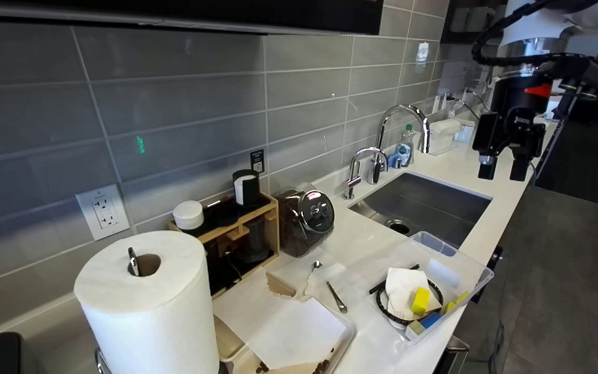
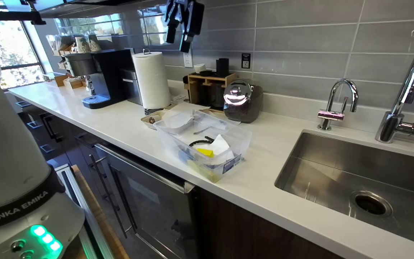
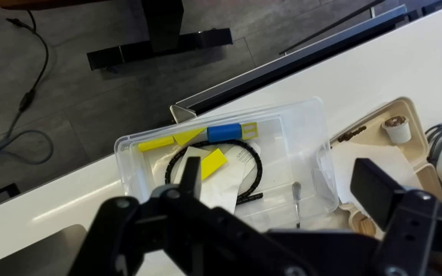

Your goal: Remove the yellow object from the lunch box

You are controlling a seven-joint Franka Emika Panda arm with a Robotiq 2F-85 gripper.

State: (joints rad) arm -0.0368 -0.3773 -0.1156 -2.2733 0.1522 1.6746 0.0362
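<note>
Currently claw (image 1: 503,169) spread wide w/ air btwn jaws, well apart from yellow block (image 3: 214,164) in clear box (image 3: 301,130).

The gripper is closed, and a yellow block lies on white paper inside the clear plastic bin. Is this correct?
Not entirely: the gripper is open, its jaws wide apart, as the wrist view shows. The yellow block does lie on white paper inside the clear plastic bin.

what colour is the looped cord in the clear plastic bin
Black; the looped cord shows best in the wrist view.
</note>
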